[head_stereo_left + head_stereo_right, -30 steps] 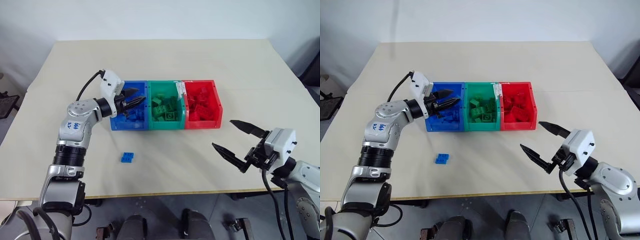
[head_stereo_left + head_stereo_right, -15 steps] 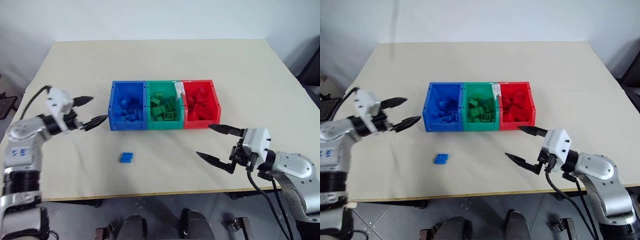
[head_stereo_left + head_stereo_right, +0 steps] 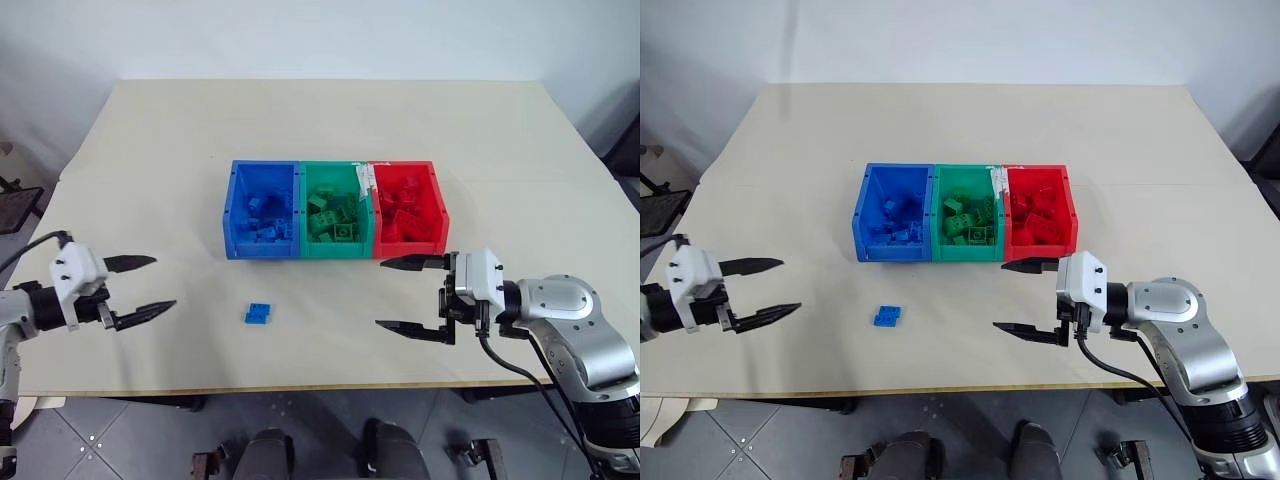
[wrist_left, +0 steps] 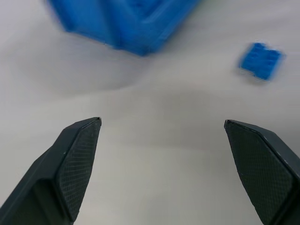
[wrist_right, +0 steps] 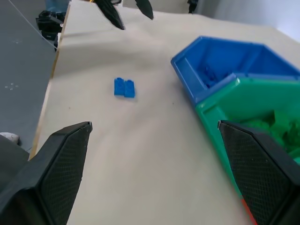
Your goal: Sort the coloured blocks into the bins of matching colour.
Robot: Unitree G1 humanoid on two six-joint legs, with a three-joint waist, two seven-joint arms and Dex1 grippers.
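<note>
Blue, hard and studded, two small plastic toy bricks lie flat on the beige table (image 3: 330, 130), side by side and in front of the blue translucent plastic bin (image 3: 262, 211), which is my landmark here. Joined to that bin in a row are a green translucent bin (image 3: 336, 208) beside it and a red translucent bin (image 3: 409, 205) beyond that; all three hold bricks of their own colour. My left gripper (image 3: 139, 284) hangs well to the left of the blue bin and nearer the table's front edge, jaws spread wide and empty. My right gripper (image 3: 402, 294) hovers in front of the red bin, pointing towards the loose bricks, likewise wide open with nothing in it. I judge each brick to be light, rigid and smooth-sided, so it may skid or tip if nudged. I would pinch one across two opposite flat side walls, fingers low against the table, rather than on the studs.
</note>
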